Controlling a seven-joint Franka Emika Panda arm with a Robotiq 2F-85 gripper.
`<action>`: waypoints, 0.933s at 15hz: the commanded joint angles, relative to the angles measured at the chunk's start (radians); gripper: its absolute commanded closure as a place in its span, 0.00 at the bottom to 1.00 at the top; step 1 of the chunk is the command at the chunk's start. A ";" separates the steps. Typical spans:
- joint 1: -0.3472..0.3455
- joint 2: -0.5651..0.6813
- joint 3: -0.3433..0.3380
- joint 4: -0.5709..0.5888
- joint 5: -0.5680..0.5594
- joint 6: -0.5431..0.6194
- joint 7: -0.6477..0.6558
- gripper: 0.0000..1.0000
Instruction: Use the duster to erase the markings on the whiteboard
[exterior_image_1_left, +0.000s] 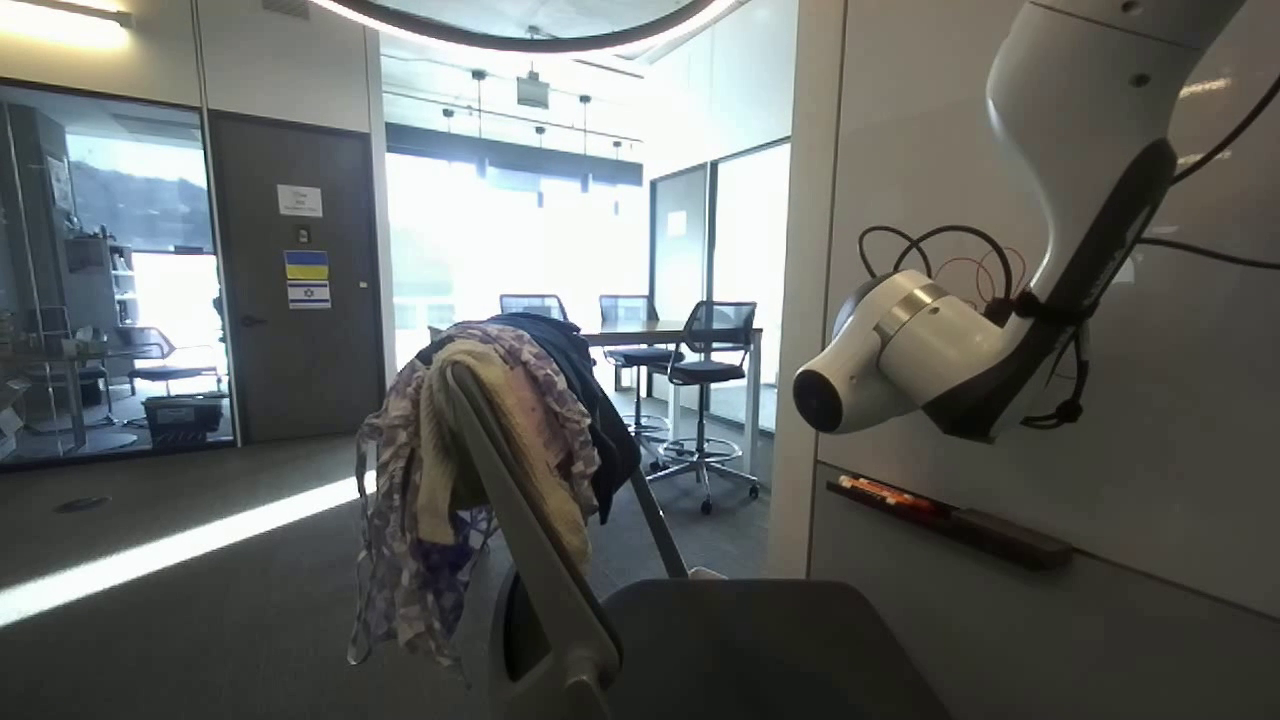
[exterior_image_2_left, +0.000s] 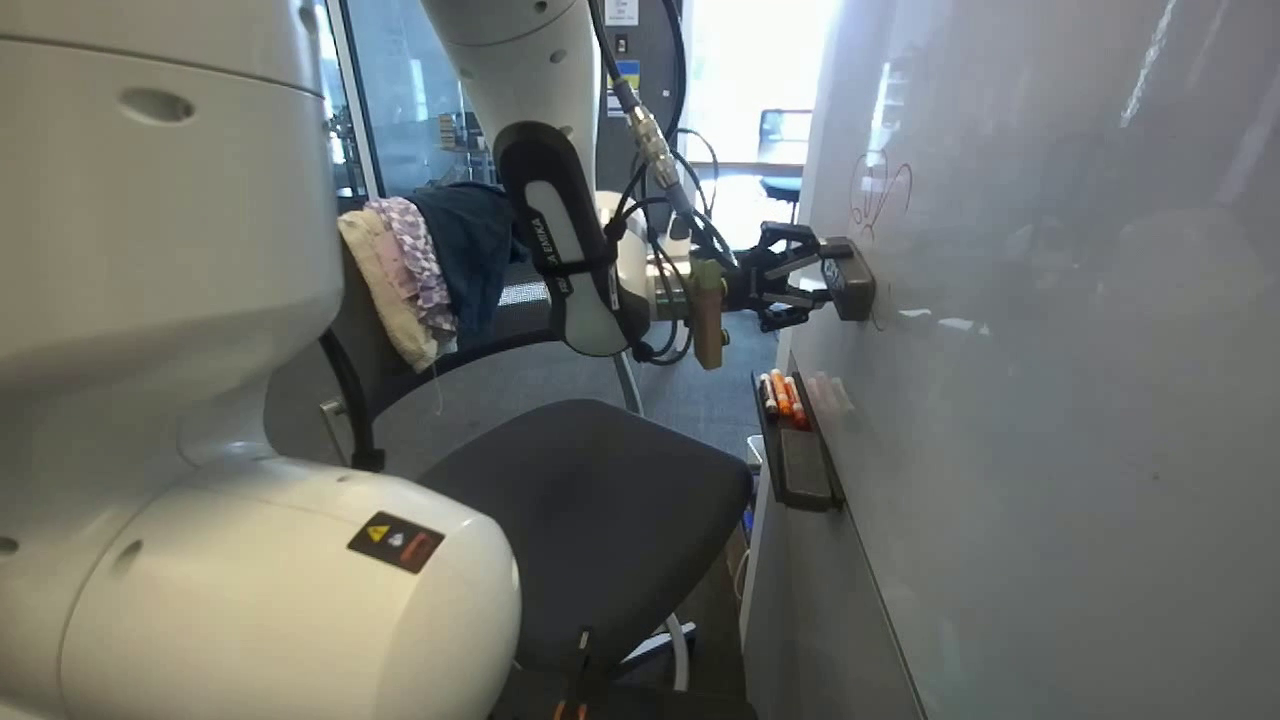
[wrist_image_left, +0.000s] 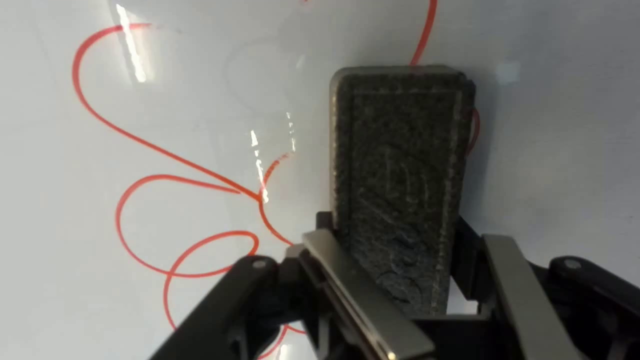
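Observation:
The whiteboard (exterior_image_2_left: 1080, 380) is a glossy upright panel; it fills the wrist view's background (wrist_image_left: 65, 210) and stands at the right in an exterior view (exterior_image_1_left: 930, 130). My gripper (wrist_image_left: 395, 245) is shut on a dark grey duster (wrist_image_left: 400, 150), one jaw on each long side. In an exterior view the gripper (exterior_image_2_left: 826, 272) holds the duster (exterior_image_2_left: 852, 282) at or very near the board. Red looping markings (wrist_image_left: 175, 158) (exterior_image_2_left: 880, 196) lie left of the duster, with more above and beside it; some are covered. They also show above the duster. The gripper is hidden behind the arm in an exterior view.
A dark tray ledge (exterior_image_2_left: 832, 478) below the gripper holds several markers (exterior_image_2_left: 784, 394) and a dark block like another duster (exterior_image_2_left: 803, 462). An office chair (exterior_image_2_left: 600, 500) with clothes over its back (exterior_image_1_left: 520, 400) stands by the board. Cables (exterior_image_2_left: 655, 150) hang along the arm.

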 joint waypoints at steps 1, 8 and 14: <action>-0.033 0.016 -0.011 0.032 -0.019 -0.063 0.055 0.69; -0.032 -0.091 -0.008 0.020 -0.006 -0.115 0.089 0.69; -0.017 -0.174 0.004 0.050 0.035 -0.170 0.019 0.69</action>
